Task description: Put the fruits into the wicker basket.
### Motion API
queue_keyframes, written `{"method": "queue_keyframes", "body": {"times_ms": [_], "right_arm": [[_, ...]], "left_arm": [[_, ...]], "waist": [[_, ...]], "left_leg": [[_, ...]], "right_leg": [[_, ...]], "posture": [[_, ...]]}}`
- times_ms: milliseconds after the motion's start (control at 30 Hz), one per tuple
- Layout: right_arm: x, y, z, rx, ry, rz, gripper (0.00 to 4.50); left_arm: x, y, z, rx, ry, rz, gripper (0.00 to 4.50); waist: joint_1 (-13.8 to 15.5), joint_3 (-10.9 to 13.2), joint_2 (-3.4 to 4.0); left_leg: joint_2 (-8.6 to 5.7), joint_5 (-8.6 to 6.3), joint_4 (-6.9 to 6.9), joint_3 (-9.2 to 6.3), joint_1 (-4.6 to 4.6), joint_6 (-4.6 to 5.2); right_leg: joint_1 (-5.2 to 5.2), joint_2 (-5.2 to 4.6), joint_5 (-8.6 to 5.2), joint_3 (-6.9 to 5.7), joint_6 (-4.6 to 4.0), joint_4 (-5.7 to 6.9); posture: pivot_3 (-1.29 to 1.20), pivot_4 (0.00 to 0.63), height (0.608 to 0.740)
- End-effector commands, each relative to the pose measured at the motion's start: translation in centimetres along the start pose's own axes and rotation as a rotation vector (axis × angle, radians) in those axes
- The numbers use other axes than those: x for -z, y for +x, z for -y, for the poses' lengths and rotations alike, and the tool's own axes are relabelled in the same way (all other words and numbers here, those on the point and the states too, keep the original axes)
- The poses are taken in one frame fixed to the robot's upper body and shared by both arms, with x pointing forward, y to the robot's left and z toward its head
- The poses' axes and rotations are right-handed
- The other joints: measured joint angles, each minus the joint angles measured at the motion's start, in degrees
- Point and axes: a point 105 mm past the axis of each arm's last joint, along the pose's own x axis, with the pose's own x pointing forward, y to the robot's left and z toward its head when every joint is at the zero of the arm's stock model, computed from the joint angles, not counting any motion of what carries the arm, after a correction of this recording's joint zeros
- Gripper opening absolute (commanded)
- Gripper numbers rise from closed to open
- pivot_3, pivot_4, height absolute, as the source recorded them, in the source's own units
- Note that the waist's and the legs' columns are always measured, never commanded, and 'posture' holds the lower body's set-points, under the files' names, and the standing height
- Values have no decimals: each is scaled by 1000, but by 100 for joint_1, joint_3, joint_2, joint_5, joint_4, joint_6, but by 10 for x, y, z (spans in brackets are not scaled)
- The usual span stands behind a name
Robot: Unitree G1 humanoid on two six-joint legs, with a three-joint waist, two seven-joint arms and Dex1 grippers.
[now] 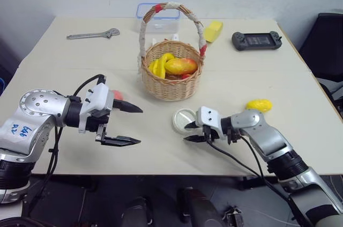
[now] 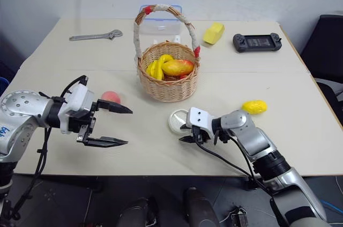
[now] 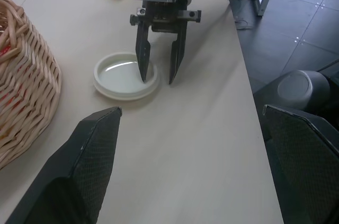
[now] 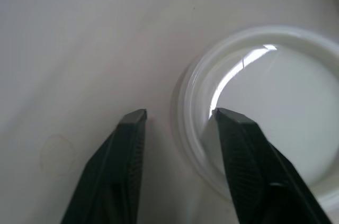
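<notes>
Two fruits are left on the table (image 1: 69, 98) and I'm weighing how each will handle. The peach (image 2: 111, 97) is small, round and pink-red, sitting just beyond my left gripper (image 1: 127, 125), well left of the wicker basket (image 1: 171, 85). It looks light and smooth, with soft skin I'd guess, so it could roll or bruise. I'd take it across its widest middle with a gentle squeeze. The lemon-like fruit (image 1: 259, 105) is yellow and oval, lying off to the right behind my right arm, well apart from the basket. It looks light too and probably firmer. I'd grip it across the short axis, since the tapered ends would likely squirt out of the fingers.

The left jaws are spread wide with nothing between them, pointing across toward the middle of the table. My right gripper (image 1: 192, 132) is low at the near edge of the white round dish (image 3: 126, 74), its jaws open only a narrow gap. One fingertip (image 4: 228, 115) sits over the dish rim, the other over bare table, and nothing is held. That dish is what I want.

The basket stands upright mid-table, tall handle arched over it, already holding yellow and orange-red fruit.
</notes>
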Motion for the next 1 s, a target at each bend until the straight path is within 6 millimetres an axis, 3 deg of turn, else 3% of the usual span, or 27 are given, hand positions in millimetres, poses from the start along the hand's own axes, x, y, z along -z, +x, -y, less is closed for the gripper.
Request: {"method": "queue_keyframes", "body": {"times_ms": [33, 100, 300, 400, 600, 767, 900, 1000], "right_arm": [[-3, -2, 2, 8, -50, 5, 490], [-3, -3, 4, 25, -49, 16, 8], [-24, -16, -1, 49, -52, 131, 8], [-44, -43, 0, 89, -12, 209, 8], [-52, -140, 0, 230, 8, 118, 8], [-12, -214, 7, 438, 124, -91, 8], [41, -246, 13, 596, 233, -237, 8], [85, -255, 12, 674, 284, -347, 8]], "left_arm": [[-10, -1, 0, -5, 47, 9, 4500], [-10, 0, 0, -1, 47, 11, 4500], [-19, 7, 0, 32, 56, 52, 4500], [-27, 10, -3, 39, 58, 90, 4500], [-45, 18, -7, 56, 59, 181, 4500], [-48, 24, -9, 63, 70, 201, 4500], [-49, 27, -12, 58, 77, 218, 4500], [-51, 30, -14, 53, 88, 227, 4500]], "waist": [[5, 0, -1], [-4, -4, -7], [13, -5, -10], [25, -2, -12], [137, -1, -13], [165, 0, -17], [142, 2, -21], [139, 2, -21]], "left_leg": [[0, 0, 0, -2, 1, -1], [0, 0, -1, -4, 3, -3], [0, 5, 1, -10, 6, -11], [0, 5, 0, -14, 5, -12], [-5, 3, -2, -24, 4, -12], [-4, 3, -4, -34, 5, -11], [-6, 7, -2, -35, 5, -5], [-10, 9, 0, -36, 5, -3]], "right_leg": [[0, 0, -1, -2, 1, 2], [0, 0, 1, -3, 7, 6], [1, 0, -1, -6, 4, 19], [0, 0, 4, -9, 25, 23], [3, -2, 3, -15, 35, 16], [11, 2, -36, -17, -23, 2], [17, 6, -33, -12, -15, -9], [19, 6, -28, -10, -5, -11]], "posture": [[0, 150, 740], [0, 150, 740], [0, 150, 740], [0, 150, 740], [0, 150, 740], [0, 150, 740], [0, 150, 740], [0, 150, 740]]}}
